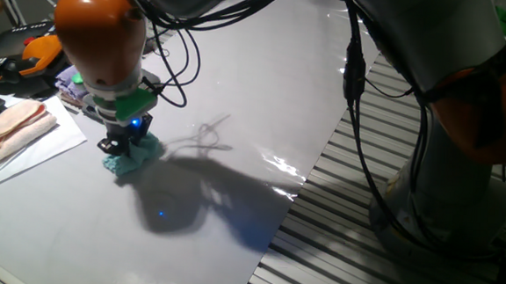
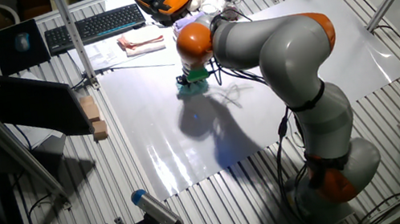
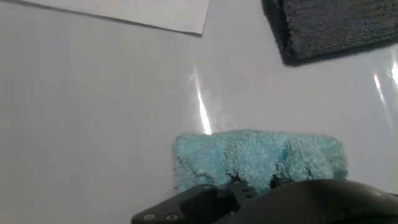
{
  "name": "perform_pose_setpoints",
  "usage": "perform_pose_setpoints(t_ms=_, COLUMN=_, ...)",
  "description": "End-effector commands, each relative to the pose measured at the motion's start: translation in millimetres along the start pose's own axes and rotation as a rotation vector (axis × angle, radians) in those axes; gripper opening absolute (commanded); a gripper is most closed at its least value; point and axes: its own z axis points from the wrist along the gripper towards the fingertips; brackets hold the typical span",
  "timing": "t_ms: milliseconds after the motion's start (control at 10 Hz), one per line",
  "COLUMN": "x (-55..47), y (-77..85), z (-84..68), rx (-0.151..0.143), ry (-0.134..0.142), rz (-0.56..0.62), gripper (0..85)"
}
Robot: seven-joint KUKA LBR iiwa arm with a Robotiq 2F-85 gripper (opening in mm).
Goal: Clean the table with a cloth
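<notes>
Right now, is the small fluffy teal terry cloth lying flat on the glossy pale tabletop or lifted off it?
Flat on the table: the teal cloth rests pressed beneath the gripper, with no gap visible.

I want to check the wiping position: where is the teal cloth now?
In one fixed view the teal cloth lies on the white table, left of centre, directly under the gripper, right of a pink cloth.

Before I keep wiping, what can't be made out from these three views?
- Tool fingertips: the hand view shows only the dark tool body over the cloth; in one fixed view they sink into the fluffy pile, so the grip cannot be confirmed.
- Table under the cloth: covered in every view.
- Dark grey cloth: cut off by the hand view's top and right edges.
- In the other fixed view, the cloth is too small for detail.
</notes>
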Motion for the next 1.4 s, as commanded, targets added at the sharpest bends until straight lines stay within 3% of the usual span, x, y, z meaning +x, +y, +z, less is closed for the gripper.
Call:
perform_pose_setpoints(t_ms=0, x=-0.9, y=-4.0, z=-1.9, rx=-0.002, ry=0.005, rz=-0.008, gripper=0.0)
perform_pose_setpoints(t_ms=300, x=0.3, y=-11.0, z=-6.0, rx=0.015, ry=0.022, rz=-0.028, gripper=0.0)
perform_pose_setpoints(t_ms=700, x=4.6, y=-16.5, z=-3.4, rx=0.016, ry=0.042, rz=-0.057, gripper=0.0)
perform_pose_setpoints(t_ms=1300, x=22.1, y=-29.6, z=-7.1, rx=0.012, ry=0.065, rz=-0.079, gripper=0.0)
